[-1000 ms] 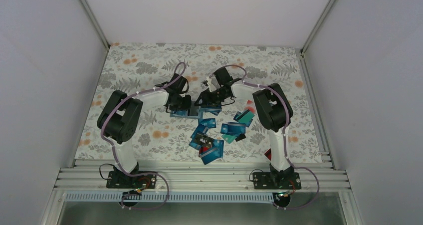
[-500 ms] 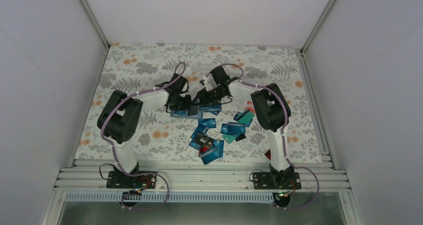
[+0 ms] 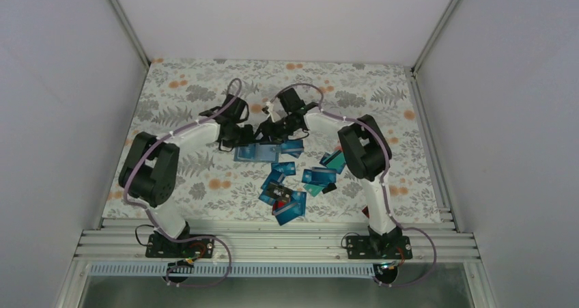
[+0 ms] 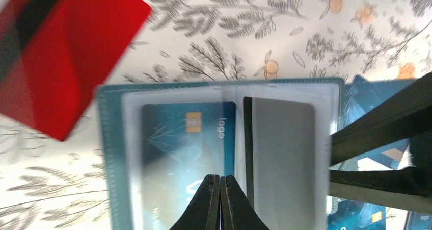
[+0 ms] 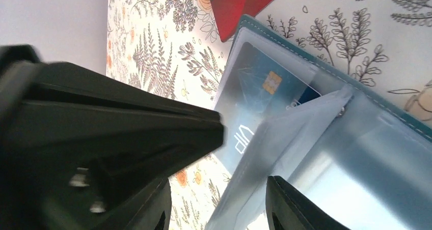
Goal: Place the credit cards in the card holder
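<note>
Looking down from the top view, both arms reach to the middle of the flowered table, where the card holder lies spread open and flat. The left tool and the right tool meet just above it and hide its upper edge. Their jaws are too small to read here. Loose cards lie scattered just below and to the right of the holder, some overlapping.

In the left wrist view, the left tool is closed, its fingers pressed together with nothing between them. It sits at the bottom middle, over the holder's centre fold, and contact cannot be told. A teal card with a gold chip sits under the clear sleeve of the left half. The right half looks grey and unclear. A blurred red card fills the upper left, cut off by the frame. Black fingers of the right tool enter from the right edge.

In the right wrist view, the right tool stands partly open. A clear sleeve leaf of the holder stands up and runs down between its fingers, and whether either finger touches the leaf cannot be told. A blurred black shape fills the left of the frame and cannot be identified.
</note>
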Robot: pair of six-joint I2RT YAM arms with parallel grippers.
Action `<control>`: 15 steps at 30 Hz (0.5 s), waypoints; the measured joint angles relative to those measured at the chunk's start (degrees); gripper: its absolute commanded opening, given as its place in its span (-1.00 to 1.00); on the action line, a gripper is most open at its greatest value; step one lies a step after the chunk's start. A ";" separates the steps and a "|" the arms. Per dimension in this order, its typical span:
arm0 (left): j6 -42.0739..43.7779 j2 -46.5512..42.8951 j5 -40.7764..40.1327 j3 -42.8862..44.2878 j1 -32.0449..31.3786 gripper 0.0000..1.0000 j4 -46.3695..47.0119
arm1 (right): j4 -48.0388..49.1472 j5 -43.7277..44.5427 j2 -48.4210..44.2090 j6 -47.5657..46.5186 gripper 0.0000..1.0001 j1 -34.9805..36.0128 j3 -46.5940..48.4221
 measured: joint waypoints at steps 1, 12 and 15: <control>0.00 -1.07 -0.31 -0.02 0.57 -0.95 -0.48 | -0.17 0.00 0.33 0.09 -0.06 0.24 0.44; 0.90 -13.11 -2.82 -6.43 5.31 -0.95 -3.34 | -2.49 -0.96 8.41 1.60 0.00 3.37 10.60; 1.07 -15.93 -3.08 -9.11 5.55 -0.95 -4.09 | -3.10 -1.55 11.17 2.08 0.02 4.26 13.68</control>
